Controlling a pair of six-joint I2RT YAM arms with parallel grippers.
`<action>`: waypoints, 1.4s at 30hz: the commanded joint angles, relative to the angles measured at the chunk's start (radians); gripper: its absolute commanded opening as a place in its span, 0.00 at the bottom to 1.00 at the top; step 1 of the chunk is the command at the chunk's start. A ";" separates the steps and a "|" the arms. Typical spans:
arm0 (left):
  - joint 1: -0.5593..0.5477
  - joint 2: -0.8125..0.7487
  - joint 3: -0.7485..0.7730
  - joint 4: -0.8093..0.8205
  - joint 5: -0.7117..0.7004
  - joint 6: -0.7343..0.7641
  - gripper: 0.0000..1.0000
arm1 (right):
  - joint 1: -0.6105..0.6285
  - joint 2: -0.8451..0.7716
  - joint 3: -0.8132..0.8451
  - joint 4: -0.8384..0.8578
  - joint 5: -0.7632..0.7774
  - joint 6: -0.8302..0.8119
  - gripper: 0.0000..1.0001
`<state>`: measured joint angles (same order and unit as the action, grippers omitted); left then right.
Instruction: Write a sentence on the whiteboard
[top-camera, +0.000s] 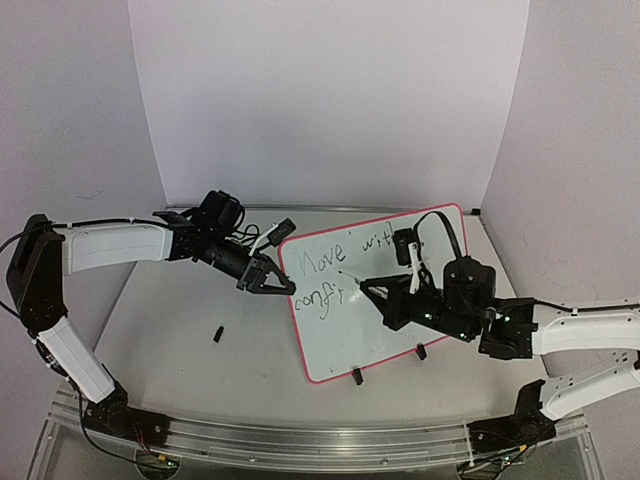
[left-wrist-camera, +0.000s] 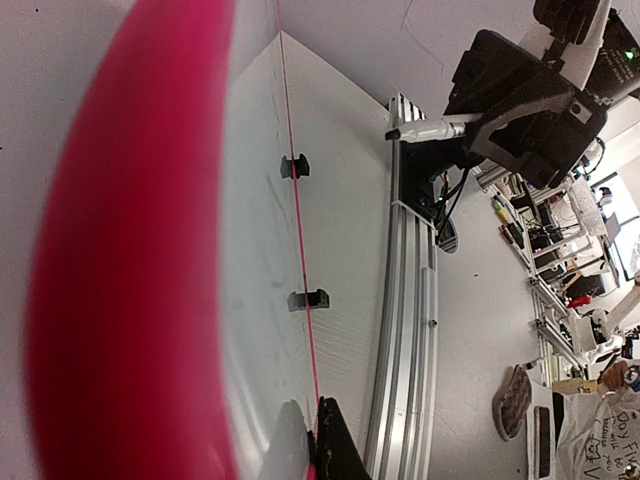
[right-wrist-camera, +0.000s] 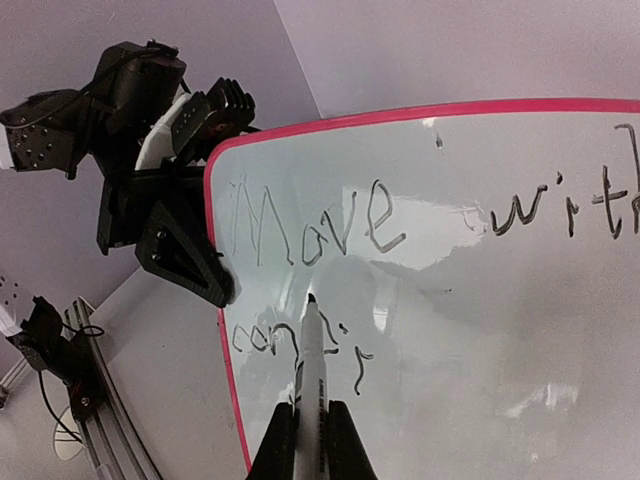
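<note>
The whiteboard (top-camera: 345, 345), white with a pink-red rim, stands tilted on the table. The sentence (top-camera: 338, 256) reads "Move with" in black, with a second row starting "confi" (right-wrist-camera: 262, 338) below it. My left gripper (top-camera: 284, 285) is shut on the whiteboard's left edge; in the left wrist view its jaws (left-wrist-camera: 315, 448) pinch the thin pink rim (left-wrist-camera: 300, 230). My right gripper (right-wrist-camera: 310, 445) is shut on a white marker (right-wrist-camera: 308, 375). The marker's black tip (right-wrist-camera: 311, 298) hovers in front of the board surface (right-wrist-camera: 500, 350) between the two rows, above the last letters of the lower row.
Two black clip feet (top-camera: 356, 376) (top-camera: 421, 351) hold the board's lower edge. A small black piece (top-camera: 217, 333) lies on the table left of the board. An aluminium rail (top-camera: 300, 435) runs along the near edge. White backdrop panels (top-camera: 330, 100) close off the back and sides.
</note>
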<state>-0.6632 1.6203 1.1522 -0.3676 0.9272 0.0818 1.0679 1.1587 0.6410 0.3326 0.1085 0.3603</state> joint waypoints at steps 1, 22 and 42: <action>-0.037 0.002 0.023 -0.053 -0.013 0.075 0.00 | -0.027 -0.063 -0.018 -0.034 -0.080 -0.031 0.00; -0.040 0.006 0.024 -0.059 -0.018 0.079 0.00 | -0.169 -0.085 -0.117 0.013 -0.252 0.010 0.00; -0.042 0.006 0.026 -0.063 -0.023 0.082 0.00 | -0.170 0.039 -0.068 0.041 -0.213 0.007 0.00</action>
<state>-0.6697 1.6203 1.1576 -0.3695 0.9157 0.0795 0.9020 1.1679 0.5327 0.3531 -0.1056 0.3679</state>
